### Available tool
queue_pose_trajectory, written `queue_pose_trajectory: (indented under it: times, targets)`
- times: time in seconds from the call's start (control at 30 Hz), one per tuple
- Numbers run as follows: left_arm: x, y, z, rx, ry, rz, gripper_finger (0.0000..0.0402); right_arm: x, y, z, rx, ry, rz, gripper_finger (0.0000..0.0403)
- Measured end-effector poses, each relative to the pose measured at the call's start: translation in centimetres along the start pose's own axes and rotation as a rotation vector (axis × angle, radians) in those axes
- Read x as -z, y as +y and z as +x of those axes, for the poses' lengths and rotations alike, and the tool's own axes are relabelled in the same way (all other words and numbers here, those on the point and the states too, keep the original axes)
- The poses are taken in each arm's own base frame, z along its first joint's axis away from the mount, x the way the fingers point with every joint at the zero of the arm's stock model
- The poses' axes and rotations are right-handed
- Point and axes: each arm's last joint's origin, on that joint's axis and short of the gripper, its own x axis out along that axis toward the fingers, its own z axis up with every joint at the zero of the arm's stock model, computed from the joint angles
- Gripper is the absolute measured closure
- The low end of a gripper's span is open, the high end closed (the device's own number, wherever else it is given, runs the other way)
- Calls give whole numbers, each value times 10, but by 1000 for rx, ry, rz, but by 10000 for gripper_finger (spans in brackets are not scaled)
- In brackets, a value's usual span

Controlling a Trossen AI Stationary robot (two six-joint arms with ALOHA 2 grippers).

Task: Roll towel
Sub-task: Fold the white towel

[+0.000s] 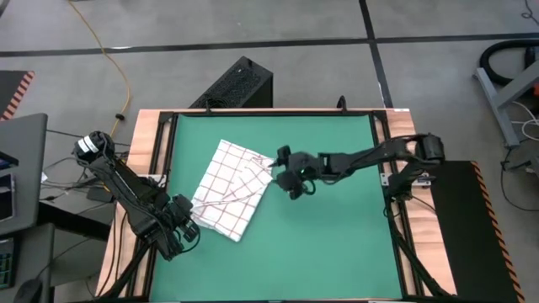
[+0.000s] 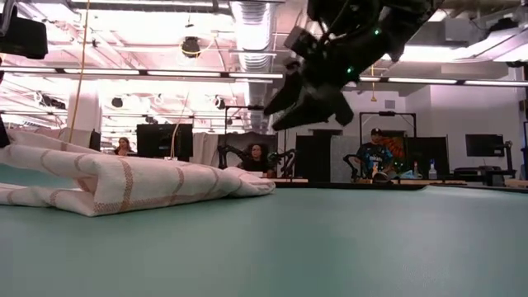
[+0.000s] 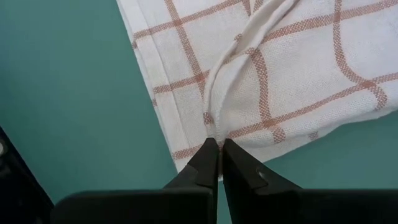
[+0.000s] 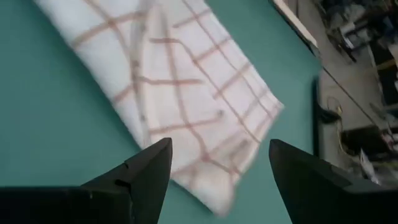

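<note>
The white towel (image 1: 227,189) with a thin red check grid lies folded on the green mat (image 1: 337,244), left of the middle. It also shows in the low view (image 2: 124,177). My left gripper (image 1: 184,220) is at the towel's near-left edge, shut on the cloth (image 3: 219,148). My right gripper (image 1: 290,175) is open and empty. It hovers above the mat just past the towel's right end (image 4: 211,143) and is raised clear in the low view (image 2: 309,91). My left gripper pinches a narrow raised crease of the towel (image 3: 213,124) between its two fingertips, right at the towel's hemmed edge. The fingers come from the table's near-left side. The towel lies flat on the mat, with the crease running away from the fingertips across the cloth.
The mat has bare green surface to the right of and nearer than the towel. A black frame and wooden boards (image 1: 143,143) border the mat. A black box (image 1: 236,84) stands beyond the far edge. People sit at desks in the room behind (image 2: 375,157).
</note>
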Motion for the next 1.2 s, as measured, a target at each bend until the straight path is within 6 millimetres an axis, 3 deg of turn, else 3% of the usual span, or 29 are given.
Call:
queue_pose_trajectory:
  times: [0.23,0.4,0.5,0.97,1.2]
  targets:
    - [0,0,0,-1,1,-7,401,12,33,44,-74,64,-166,117]
    - [0,0,0,-1,9,-10,401,14,35,70,32,215,-226,117]
    - [0,0,0,-3,12,-10,401,17,38,77,-4,263,-265,117]
    - [0,0,0,-6,19,1,401,16,37,78,26,297,-265,119]
    - [0,0,0,-5,13,0,401,15,39,77,23,294,-279,169]
